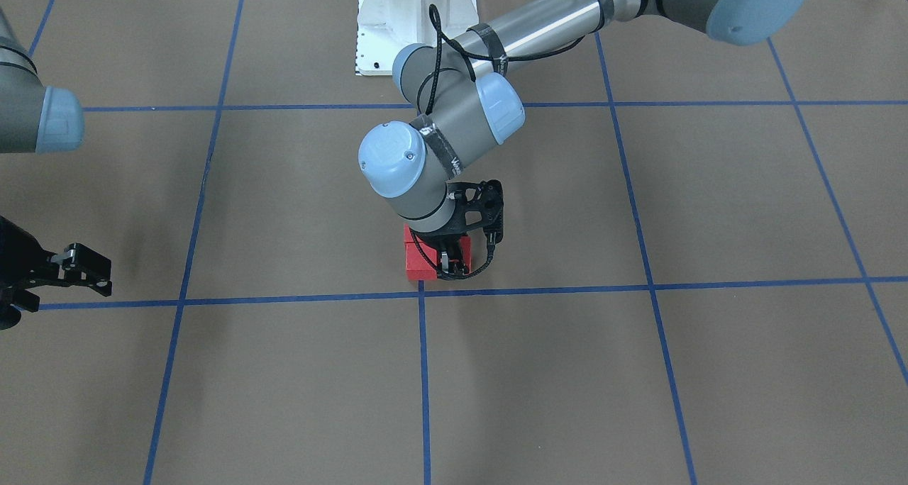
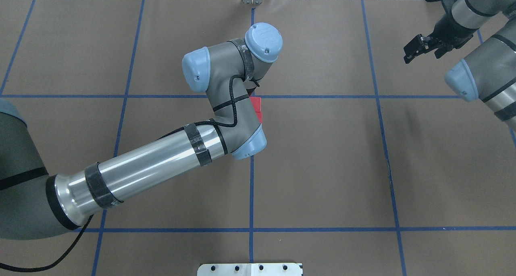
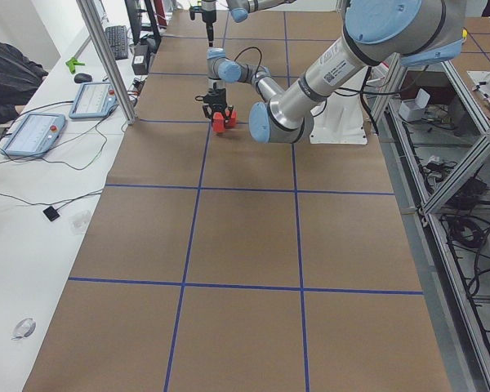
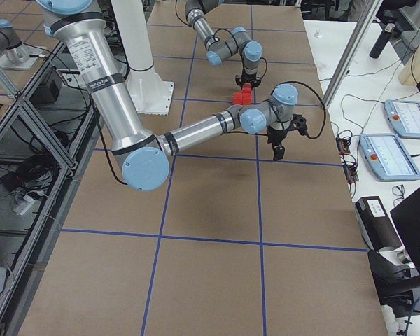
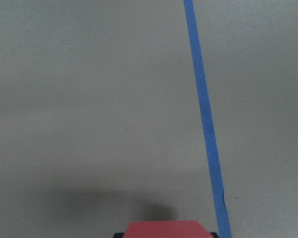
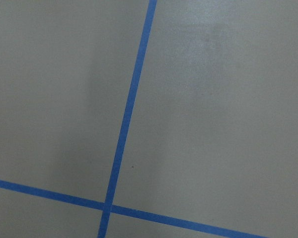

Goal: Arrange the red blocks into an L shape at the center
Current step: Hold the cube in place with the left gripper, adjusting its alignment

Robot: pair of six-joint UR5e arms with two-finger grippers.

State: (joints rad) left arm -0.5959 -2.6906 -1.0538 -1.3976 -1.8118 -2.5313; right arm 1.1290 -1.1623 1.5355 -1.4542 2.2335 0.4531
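Just above the center [image 1: 423,295] in the front view, my left claw [image 1: 452,264] pinches one block [image 5: 166,229] beside the other blocks [image 1: 417,261]. If I bump them or let go crooked, the L breaks. My right claw [image 1: 81,269], far left, is spread wide, holding nothing.

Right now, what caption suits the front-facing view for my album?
Left end effector at the red blocks by the center crossing; right end effector open, far aside.

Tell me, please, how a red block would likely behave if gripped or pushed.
The red block looks like a rigid, flat-faced cube, so it should probably slide, not roll. Being small, it seems light. Its matte faces likely grip well between the fingers.
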